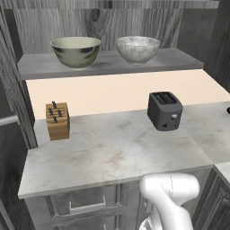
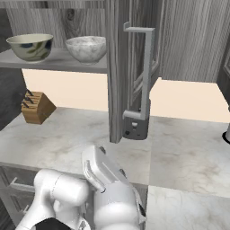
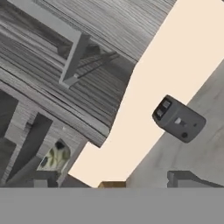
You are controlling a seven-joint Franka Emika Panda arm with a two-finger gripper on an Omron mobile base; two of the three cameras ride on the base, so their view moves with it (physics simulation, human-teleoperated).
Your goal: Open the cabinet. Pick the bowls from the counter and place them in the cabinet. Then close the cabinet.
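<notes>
You can see both bowls on the grey shelf [image 1: 179,60] inside the cabinet [image 1: 134,18], which stands open: the beige-olive bowl [image 1: 75,51] on the left and the white-grey marbled bowl [image 1: 138,49] just beside it on the right, apart from each other and both upright. In the right base view the right door [image 2: 117,67] is swung out toward you, edge on, with its long bar handle [image 2: 144,72] facing to the right, and the two bowls sit behind it to the left. The arm [image 1: 173,197] is folded low in front of the counter [image 1: 112,157], well below and apart from the bowls. A wide flat grey band of the gripper spans the bottom of the hand view, so you cannot tell if the gripper is open or closed; nothing is seen in it. In the hand view, which is rolled, the door panel with its handle fills the upper left, and the beige-olive bowl shows small at the lower left. On the counter stand a dark grey toaster [image 1: 165,110] toward the right and a wooden knife block [image 1: 57,120] at the left, well apart. The counter is a light marble-look slab with brownish veins, over grey drawer fronts [image 1: 85,204]. Behind it the wall [image 1: 112,92] is a plain cream band under the shelf.
</notes>
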